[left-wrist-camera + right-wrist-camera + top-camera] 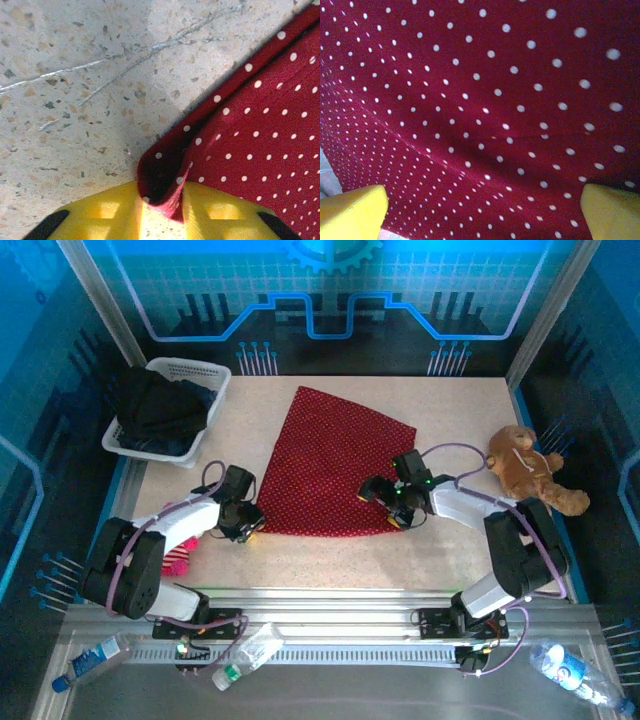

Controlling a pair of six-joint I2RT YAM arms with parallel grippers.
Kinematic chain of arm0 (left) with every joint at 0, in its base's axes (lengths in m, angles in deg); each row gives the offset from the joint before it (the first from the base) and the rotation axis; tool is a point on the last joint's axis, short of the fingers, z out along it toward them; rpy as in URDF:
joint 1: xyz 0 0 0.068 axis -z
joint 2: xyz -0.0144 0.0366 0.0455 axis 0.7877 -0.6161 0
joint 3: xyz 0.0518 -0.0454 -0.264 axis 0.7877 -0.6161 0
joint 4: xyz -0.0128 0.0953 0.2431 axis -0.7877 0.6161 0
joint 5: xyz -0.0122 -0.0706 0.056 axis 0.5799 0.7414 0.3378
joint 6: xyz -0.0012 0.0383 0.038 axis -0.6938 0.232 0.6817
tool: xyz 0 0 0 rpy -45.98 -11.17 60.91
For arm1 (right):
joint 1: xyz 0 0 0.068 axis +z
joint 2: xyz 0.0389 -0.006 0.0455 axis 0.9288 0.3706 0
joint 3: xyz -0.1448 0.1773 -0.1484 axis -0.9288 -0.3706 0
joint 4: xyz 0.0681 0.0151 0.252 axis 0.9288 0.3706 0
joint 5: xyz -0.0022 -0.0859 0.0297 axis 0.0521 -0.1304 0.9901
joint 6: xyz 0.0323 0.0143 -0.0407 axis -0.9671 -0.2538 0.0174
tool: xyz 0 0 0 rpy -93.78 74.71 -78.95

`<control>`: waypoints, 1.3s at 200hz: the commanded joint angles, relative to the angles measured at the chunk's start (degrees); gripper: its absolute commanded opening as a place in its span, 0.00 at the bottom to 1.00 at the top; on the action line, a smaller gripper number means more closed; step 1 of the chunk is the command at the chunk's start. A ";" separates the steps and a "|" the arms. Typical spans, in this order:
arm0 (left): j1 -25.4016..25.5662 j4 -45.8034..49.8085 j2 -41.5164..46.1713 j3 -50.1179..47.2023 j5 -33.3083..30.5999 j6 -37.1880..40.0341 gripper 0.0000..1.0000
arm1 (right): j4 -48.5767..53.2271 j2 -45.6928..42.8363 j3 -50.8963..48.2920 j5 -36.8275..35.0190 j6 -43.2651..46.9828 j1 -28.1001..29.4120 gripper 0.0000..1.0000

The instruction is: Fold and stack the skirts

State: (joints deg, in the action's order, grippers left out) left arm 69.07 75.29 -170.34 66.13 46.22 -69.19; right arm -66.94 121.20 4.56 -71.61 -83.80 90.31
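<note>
The red cloth skirt with small white dots [330,460] is spread flat on the speckled stone-look tabletop [320,560]. Its near left corner is pinched in the nearly closed left claw [161,195]. The right claw [482,210] is held wide just above its near right part.

The red skirt [330,465], white-dotted, lay spread flat on the table [450,420] at mid-frame, narrow above, wide at its lower hem, its lower left corner puckered into a fold. At upper left, dark skirts [160,410] lay heaped in a white basket [190,365].
</note>
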 commanded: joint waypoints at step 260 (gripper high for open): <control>2.02 -2.73 4.33 -0.56 -2.22 0.16 0.00 | -2.62 -10.44 -14.81 5.33 -1.84 -9.01 0.40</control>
State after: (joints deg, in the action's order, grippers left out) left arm 70.58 72.21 -167.41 66.11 45.22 -69.23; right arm -66.19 110.54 -9.47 -66.41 -85.39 81.68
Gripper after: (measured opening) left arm 0.055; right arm 0.433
